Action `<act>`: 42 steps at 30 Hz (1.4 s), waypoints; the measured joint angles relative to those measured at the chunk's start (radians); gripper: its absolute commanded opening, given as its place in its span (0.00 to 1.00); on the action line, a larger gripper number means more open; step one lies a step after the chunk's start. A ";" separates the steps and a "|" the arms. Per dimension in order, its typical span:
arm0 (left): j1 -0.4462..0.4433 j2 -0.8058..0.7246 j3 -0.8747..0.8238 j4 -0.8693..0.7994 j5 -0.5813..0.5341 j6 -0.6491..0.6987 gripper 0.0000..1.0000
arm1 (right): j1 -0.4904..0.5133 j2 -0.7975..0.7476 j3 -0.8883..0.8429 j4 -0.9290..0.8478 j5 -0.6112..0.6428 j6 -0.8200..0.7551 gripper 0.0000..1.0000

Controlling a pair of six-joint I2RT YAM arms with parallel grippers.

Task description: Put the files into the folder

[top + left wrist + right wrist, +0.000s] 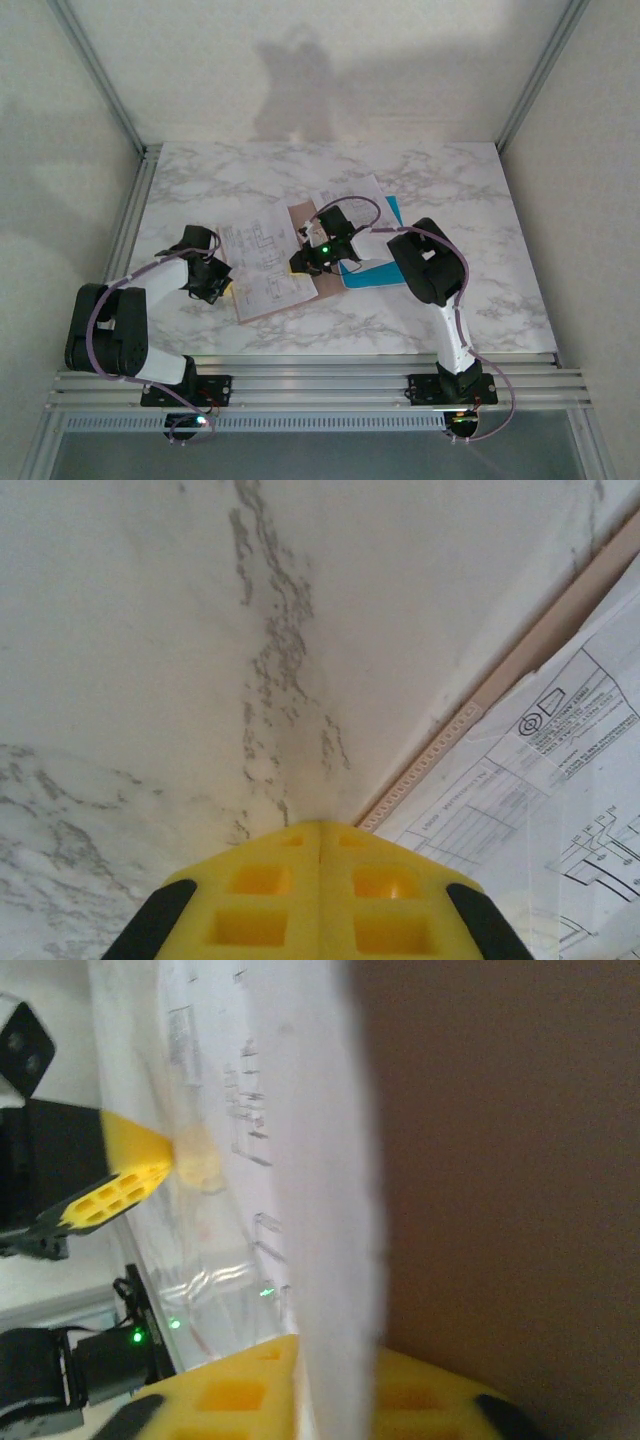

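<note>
- Where's the folder (500,1160)?
- Mid-table (200,180), long side running near-to-far, leaning slightly left, files (262,262) on it
- Grippers?
- Left gripper (320,825) pressed closed by its left edge; right gripper (335,1345) opening at the files' edge

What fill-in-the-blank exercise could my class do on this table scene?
The table has a ___ pattern. The left gripper has ___ fingers; so has the right gripper, opening at a printed sheet. The strip under the right arm is bright ___.
Missing words: marble; yellow; blue.
</note>
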 measured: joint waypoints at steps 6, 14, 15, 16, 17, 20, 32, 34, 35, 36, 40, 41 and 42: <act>0.000 -0.008 0.027 0.000 -0.064 0.005 0.02 | 0.010 -0.116 0.001 -0.111 0.167 0.047 0.53; -0.064 -0.071 0.110 0.021 -0.109 0.023 0.04 | -0.002 -0.348 0.013 -0.270 0.488 0.179 0.63; -0.097 -0.071 0.112 0.029 -0.106 0.022 0.03 | -0.003 -0.343 0.030 -0.295 0.517 0.202 0.62; -0.127 -0.069 0.112 0.035 -0.101 0.019 0.03 | -0.004 -0.328 0.050 -0.325 0.541 0.224 0.63; -0.169 -0.066 0.112 0.043 -0.096 0.011 0.02 | -0.004 -0.308 0.076 -0.357 0.563 0.246 0.63; -0.288 -0.039 0.112 0.083 -0.079 -0.021 0.00 | -0.004 -0.234 0.153 -0.451 0.618 0.306 0.69; -0.507 0.122 0.112 0.197 -0.051 -0.124 0.00 | 0.010 -0.084 0.328 -0.645 0.672 0.454 0.73; -0.512 0.127 0.109 0.201 -0.051 -0.129 0.00 | 0.014 -0.078 0.340 -0.659 0.672 0.464 0.73; -0.512 0.128 0.107 0.203 -0.052 -0.130 0.00 | 0.017 -0.077 0.344 -0.663 0.672 0.470 0.73; -0.512 0.128 0.105 0.205 -0.052 -0.132 0.00 | 0.018 -0.075 0.348 -0.667 0.672 0.475 0.73; -0.512 0.128 0.079 0.211 -0.052 -0.134 0.00 | 0.023 -0.051 0.375 -0.684 0.672 0.489 0.72; -0.512 0.128 0.072 0.217 -0.052 -0.136 0.00 | 0.024 -0.042 0.383 -0.686 0.671 0.492 0.72; -0.512 0.127 0.071 0.219 -0.052 -0.136 0.00 | 0.026 -0.032 0.389 -0.687 0.672 0.497 0.72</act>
